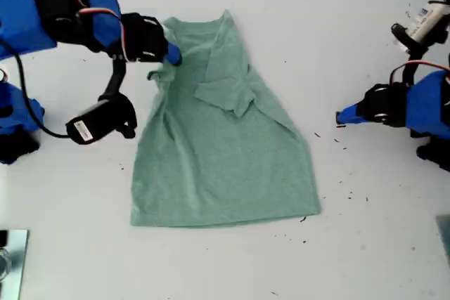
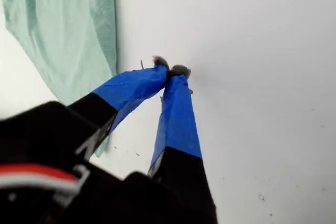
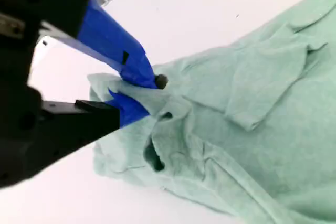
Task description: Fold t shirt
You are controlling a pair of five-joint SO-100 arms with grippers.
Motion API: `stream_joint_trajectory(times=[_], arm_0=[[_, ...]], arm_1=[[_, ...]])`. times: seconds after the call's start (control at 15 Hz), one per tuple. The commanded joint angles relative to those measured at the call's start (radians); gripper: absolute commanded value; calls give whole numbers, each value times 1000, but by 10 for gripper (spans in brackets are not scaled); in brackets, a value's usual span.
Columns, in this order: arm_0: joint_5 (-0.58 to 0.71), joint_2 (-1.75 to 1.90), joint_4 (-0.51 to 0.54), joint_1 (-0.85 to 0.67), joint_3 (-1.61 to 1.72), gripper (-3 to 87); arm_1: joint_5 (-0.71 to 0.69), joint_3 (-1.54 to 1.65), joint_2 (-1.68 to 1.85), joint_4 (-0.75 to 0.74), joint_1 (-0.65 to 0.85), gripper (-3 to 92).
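Observation:
The pale green t shirt [image 1: 225, 152] lies on the white table, hem toward the exterior view's bottom, with one sleeve folded in over the chest. My second gripper [image 1: 174, 55], reaching in from the exterior view's left, is shut on a bunched fold of the t shirt [image 3: 252, 103] near its shoulder. The blue jaws of my second gripper [image 3: 149, 90] pinch the cloth slightly above the table. My first gripper [image 1: 340, 117] is at the exterior view's right, shut on nothing, its tips [image 2: 170, 72] over bare table. The t shirt [image 2: 68, 35] edge lies a short way from it.
A metallic object [image 1: 10, 258] sits at the exterior view's bottom-left corner, and a grey item [image 1: 444, 233] at its right edge. Small dark specks [image 1: 349, 193] dot the table between the shirt and the first arm.

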Motion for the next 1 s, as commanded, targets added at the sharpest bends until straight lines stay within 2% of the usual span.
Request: stream_joint_trajectory(times=[0.0, 0.13, 0.2, 0.27, 0.4, 0.6, 0.67, 0.8, 0.93], arm_0=[[77, -293, -35, 126, -322, -2], [94, -592, 14, 190, -598, -2], [83, -706, 18, 190, -703, 48], [61, -781, 41, 163, -769, 189], [29, -683, 144, 109, -781, 264], [40, -282, 308, 44, -713, 233], [32, -103, 290, 18, -555, 178], [20, 325, 98, -38, 26, 117], [-72, 620, -38, -44, 554, 18]], arm_1=[[14, 29, 14, -5, -12, 19], [29, 29, 14, -5, -26, 19], [37, 31, 14, -8, -31, 19], [37, 32, 14, -9, -34, 19], [38, 31, 14, -8, -44, 19], [40, 32, 14, 0, -55, 19], [37, 31, 14, 0, -55, 19], [23, 29, 14, 2, -55, 19], [5, 28, 14, 6, -52, 19]])
